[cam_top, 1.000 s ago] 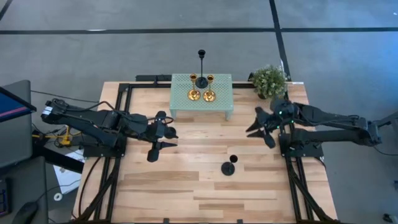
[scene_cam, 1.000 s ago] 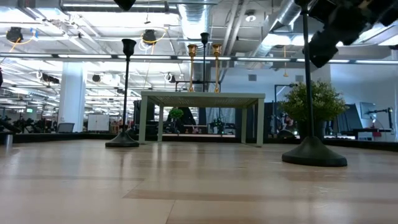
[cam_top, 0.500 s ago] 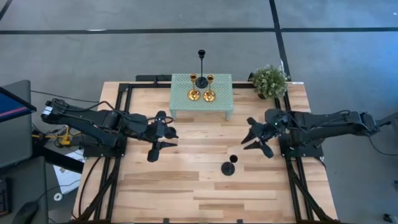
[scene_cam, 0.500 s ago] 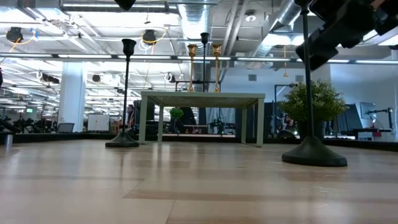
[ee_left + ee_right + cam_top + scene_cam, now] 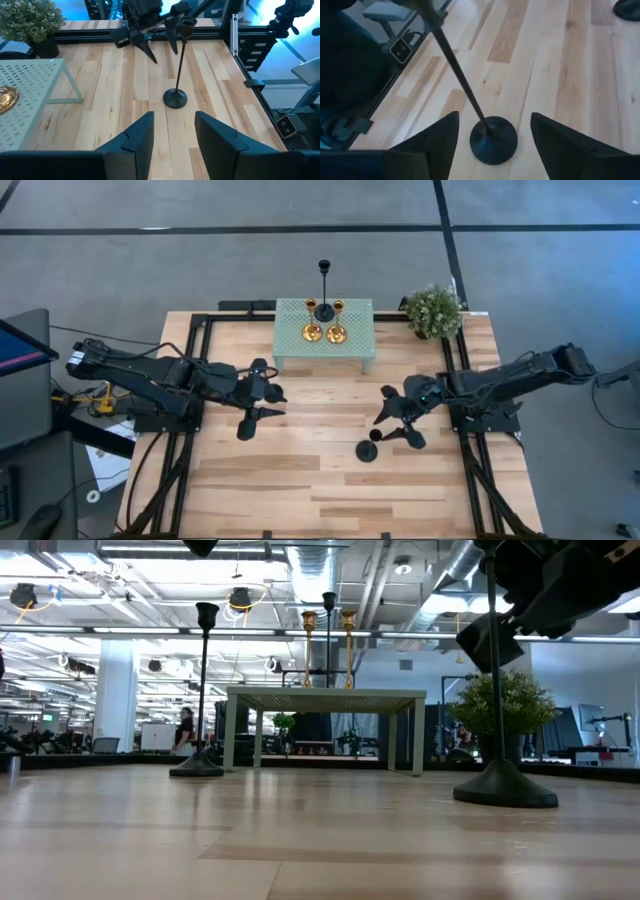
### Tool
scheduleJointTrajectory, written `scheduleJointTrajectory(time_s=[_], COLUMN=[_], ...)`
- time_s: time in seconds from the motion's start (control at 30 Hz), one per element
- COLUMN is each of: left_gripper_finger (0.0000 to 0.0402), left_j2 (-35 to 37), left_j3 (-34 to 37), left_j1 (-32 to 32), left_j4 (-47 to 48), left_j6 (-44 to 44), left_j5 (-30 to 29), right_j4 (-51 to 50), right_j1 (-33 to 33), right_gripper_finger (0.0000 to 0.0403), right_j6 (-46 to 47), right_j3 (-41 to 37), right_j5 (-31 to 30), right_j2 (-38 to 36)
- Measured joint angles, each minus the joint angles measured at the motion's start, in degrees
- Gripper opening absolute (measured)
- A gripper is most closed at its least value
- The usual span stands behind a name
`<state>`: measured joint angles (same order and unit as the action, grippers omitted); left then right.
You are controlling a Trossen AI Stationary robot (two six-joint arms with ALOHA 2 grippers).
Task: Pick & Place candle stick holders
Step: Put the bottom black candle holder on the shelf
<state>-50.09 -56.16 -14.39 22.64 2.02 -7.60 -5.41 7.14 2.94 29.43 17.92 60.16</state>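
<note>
My right claw (image 5: 392, 420) hangs wide open, empty, just short of the tall thin black candle holder (image 5: 368, 450), ready to grip its stem.

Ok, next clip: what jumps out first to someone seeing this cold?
The right claw, open, closes in on a tall black candle stick holder standing alone mid-table. Behind it, a small green table carries two gold holders and another black one. The left claw hangs open over the table's left.
</note>
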Motion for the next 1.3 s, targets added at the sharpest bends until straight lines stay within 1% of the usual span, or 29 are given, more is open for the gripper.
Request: scheduleJointTrajectory(time_s=[0.23,0.43,0.57,0.73,0.97,1.13,1.23,1.3], left_gripper_finger=[0.0142,0.0142,0.0142,0.0142,0.0142,0.0142,0.0142,0.0142], left_j2=[0.0,0.0,0.0,0.0,0.0,0.0,0.0,0.0], left_j3=[0.0,0.0,0.0,0.0,0.0,0.0,0.0,0.0], left_j1=[0.0,0.0,0.0,0.0,0.0,0.0,0.0,0.0], left_j4=[0.0,0.0,0.0,0.0,0.0,0.0,0.0,0.0], left_j6=[0.0,0.0,0.0,0.0,0.0,0.0,0.0,0.0], left_j5=[0.0,0.0,0.0,0.0,0.0,0.0,0.0,0.0], right_j4=[6.8,10.4,12.5,15.5,16.3,17.4,18.3,18.4], right_j1=[1.3,2.8,3.8,5.2,6.0,6.0,5.8,5.7], right_gripper_finger=[0.0213,0.0191,0.0177,0.0153,0.0101,0.0056,0.0022,0.0009], right_j6=[2.1,3.6,6.5,7.2,7.2,7.2,7.2,7.2], right_j3=[0.0,0.0,0.0,0.0,0.0,0.0,0.0,0.0], right_j5=[0.0,0.1,0.1,0.2,0.1,0.0,-0.3,-1.0], right_j2=[7.1,12.5,14.4,16.0,16.0,15.9,15.9,15.9])
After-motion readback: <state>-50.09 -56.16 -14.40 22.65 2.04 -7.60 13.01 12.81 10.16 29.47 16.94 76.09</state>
